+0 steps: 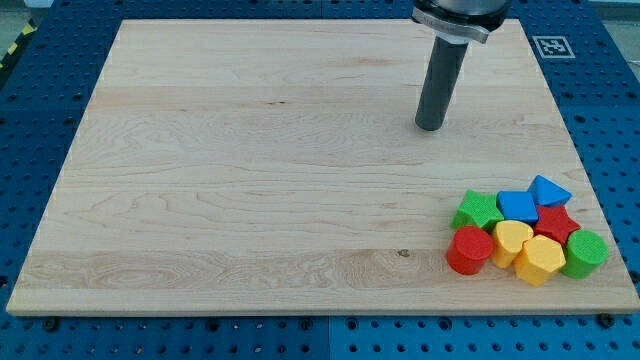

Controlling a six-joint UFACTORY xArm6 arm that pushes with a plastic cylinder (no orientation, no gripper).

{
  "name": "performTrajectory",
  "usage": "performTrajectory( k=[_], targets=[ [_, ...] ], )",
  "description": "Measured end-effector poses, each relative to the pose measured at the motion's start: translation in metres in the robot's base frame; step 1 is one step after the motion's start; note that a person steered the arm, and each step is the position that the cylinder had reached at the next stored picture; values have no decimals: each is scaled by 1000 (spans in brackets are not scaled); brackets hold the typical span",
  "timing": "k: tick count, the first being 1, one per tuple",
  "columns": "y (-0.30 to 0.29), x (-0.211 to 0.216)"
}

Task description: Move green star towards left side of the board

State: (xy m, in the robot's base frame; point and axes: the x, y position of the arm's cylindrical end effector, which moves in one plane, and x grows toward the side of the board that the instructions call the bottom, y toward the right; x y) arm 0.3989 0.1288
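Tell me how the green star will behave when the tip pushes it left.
The green star looks rigid with a flat base, so it should slide, not roll. Its points may make it turn under an off-centre push. It touches the red cylinder and blue block, which may shift. My tip is well above it in the view.

At the upper right of the frame, only the end of the arm shows. Its topmost visible part is a wide, dark, rounded housing, cut off by the frame's top edge, so nothing above it can be made out. Below that housing sits a lighter ring, silvery grey with a slight sheen, forming a short collar wider than the rod. From the collar a straight rod (440, 80) runs downward: a plain cylinder, dark charcoal to black, matte, with a faint lighter streak along its length. My tip (430, 128) ends flat and blunt, the same dark colour as the rod.
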Motion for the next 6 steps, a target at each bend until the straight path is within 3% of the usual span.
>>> performTrajectory(
  k=[2, 3, 4, 6],
  targets=[
    [8, 0],
    [77, 4],
    [142, 29],
    [149, 136]
  ],
)
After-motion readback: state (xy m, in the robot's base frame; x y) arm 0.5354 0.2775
